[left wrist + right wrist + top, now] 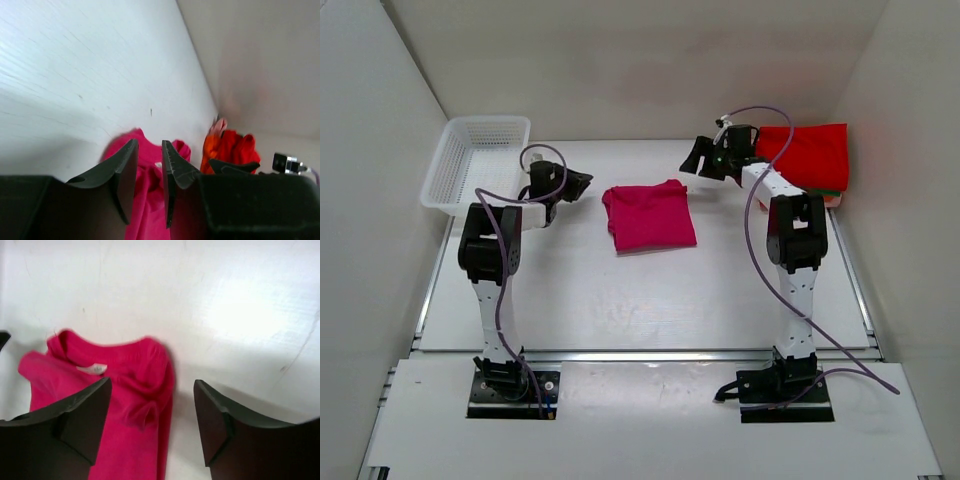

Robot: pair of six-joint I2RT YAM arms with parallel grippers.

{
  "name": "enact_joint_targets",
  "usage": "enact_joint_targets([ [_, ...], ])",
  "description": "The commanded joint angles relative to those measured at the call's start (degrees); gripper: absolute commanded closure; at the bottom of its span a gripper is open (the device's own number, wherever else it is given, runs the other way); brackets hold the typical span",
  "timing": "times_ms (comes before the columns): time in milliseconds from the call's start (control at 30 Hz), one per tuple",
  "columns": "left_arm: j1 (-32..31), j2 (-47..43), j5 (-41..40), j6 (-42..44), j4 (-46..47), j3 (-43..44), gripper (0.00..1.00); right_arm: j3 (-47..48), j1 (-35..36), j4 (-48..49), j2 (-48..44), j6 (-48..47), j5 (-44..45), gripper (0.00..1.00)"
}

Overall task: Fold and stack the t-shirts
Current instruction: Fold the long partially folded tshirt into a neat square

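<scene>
Both open: left end effector (582,184), right end effector (698,160); magenta t-shirt (649,216) folded

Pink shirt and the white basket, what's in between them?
The left gripper hangs between the basket and the folded pink shirt, seen in the top view.

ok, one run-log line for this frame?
magenta t-shirt: folded, centre | left pincer: open, empty, left of it | right pincer: open, empty, right of it | red t-shirt: far right corner
</scene>
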Motion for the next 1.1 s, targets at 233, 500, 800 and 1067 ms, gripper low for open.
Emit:
enact_joint_targets([
  [233,-2.2,-7.7,7.2,-2.3,9.7,0.7,0.63,-5.0,-2.1,8.3,-5.9,0.7,-1.1,0.21],
  [500,-10.1,-2.4,14.2,-9.8,16.2,-2.4,0.68,-19.6,-2.0,12.0,-13.4,0.9,-2.5,0.21],
  [800,-7.0,-2.7,2.6,-5.4,2.6,-9.9,0.68,-21.0,2.1,4.7,-13.1,-1.2,0.6,0.12],
  [1067,-4.4,1.0,5.7,-5.0,-7.5,-6.9,0.69,-8.6,7.4,-12.4,-5.8,-3.3,-0.5,0.07],
])
